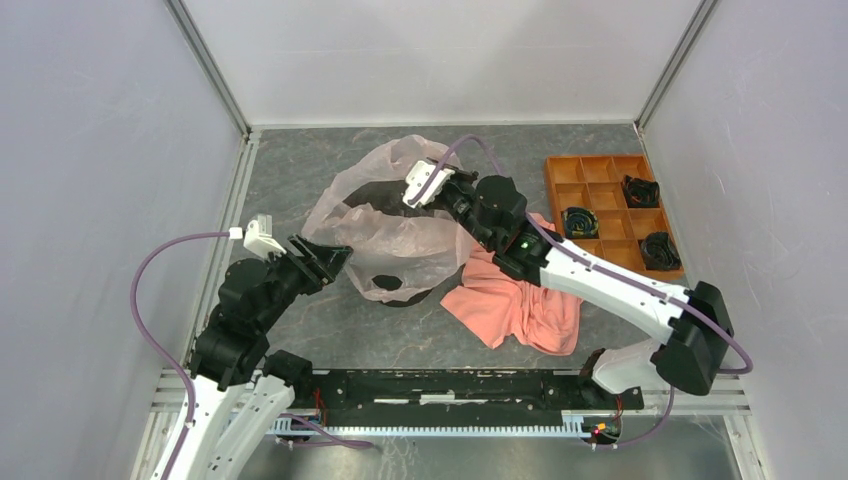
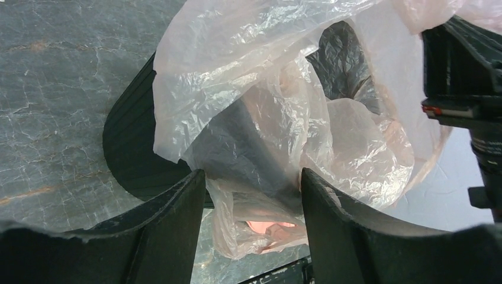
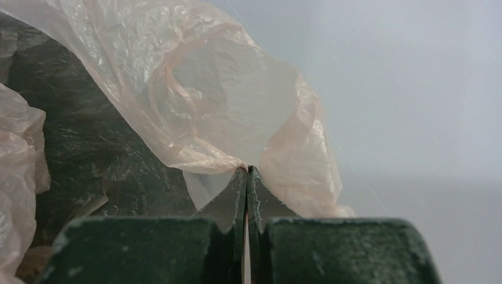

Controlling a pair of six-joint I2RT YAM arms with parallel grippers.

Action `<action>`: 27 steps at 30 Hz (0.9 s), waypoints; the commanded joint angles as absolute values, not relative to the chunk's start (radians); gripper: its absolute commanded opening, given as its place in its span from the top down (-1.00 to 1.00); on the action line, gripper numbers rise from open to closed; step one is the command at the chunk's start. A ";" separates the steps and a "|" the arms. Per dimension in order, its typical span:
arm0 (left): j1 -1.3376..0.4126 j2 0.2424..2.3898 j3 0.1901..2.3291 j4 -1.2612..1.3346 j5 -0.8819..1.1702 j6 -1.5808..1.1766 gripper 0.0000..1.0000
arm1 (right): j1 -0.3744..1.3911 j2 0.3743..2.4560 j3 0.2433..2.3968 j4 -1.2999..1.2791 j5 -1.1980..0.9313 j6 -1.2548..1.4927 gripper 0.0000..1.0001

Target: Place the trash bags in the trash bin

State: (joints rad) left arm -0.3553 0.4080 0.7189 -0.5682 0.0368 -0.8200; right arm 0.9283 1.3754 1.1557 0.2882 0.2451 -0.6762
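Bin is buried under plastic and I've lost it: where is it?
Top view: the bin sits mid-table, draped by the pink bag, just left of the coral cloth.

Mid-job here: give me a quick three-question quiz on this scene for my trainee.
1. True or false: the right gripper is shut on the pink bag.
2. The bag is draped over: A) the black bin, B) the coral cloth, C) the orange tray.
3. How many compartments of the orange tray, next to the coral cloth, hold black items?
Key: 1 true; 2 A; 3 three.
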 commanded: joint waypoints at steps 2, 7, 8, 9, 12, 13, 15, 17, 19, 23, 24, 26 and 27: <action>-0.354 0.429 0.714 -0.655 0.027 -0.723 -0.32 | 0.875 1.426 1.201 0.403 0.161 -0.615 0.98; -0.354 0.443 0.764 -0.704 0.010 -0.699 -0.42 | 0.860 1.447 1.201 0.431 0.143 -0.581 0.97; -0.354 0.448 0.793 -0.723 0.004 -0.691 -0.50 | 0.856 1.446 1.201 0.433 0.135 -0.572 0.97; -0.354 0.453 0.828 -0.756 0.003 -0.676 -0.60 | 0.852 1.445 1.202 0.434 0.127 -0.561 0.96; -0.354 0.463 0.942 -0.832 -0.044 -0.619 -0.86 | 0.842 1.441 1.201 0.434 0.095 -0.532 0.96; -0.354 0.469 0.983 -0.859 -0.071 -0.600 -0.90 | 0.838 1.439 1.198 0.434 0.086 -0.526 0.96; -0.354 0.486 1.059 -0.913 -0.125 -0.559 -0.95 | 0.835 1.433 1.191 0.440 0.067 -0.516 0.95; -0.354 0.512 1.131 -0.940 -0.170 -0.512 -0.98 | 0.831 1.428 1.184 0.444 0.059 -0.505 0.92; -0.354 0.548 1.194 -0.932 -0.186 -0.459 -0.98 | 0.826 1.422 1.185 0.438 0.047 -0.492 0.92; -0.354 0.650 1.217 -0.782 -0.076 -0.282 -0.99 | 0.817 1.408 1.183 0.438 0.017 -0.461 0.91; -0.354 0.669 1.207 -0.735 -0.038 -0.236 -0.99 | 0.817 1.407 1.184 0.440 0.012 -0.452 0.91; -0.354 0.730 1.167 -0.630 0.051 -0.146 -0.99 | 0.814 1.407 1.188 0.445 0.002 -0.439 0.90; -0.354 0.752 1.150 -0.573 0.084 -0.105 -1.00 | 0.814 1.408 1.191 0.446 0.002 -0.432 0.90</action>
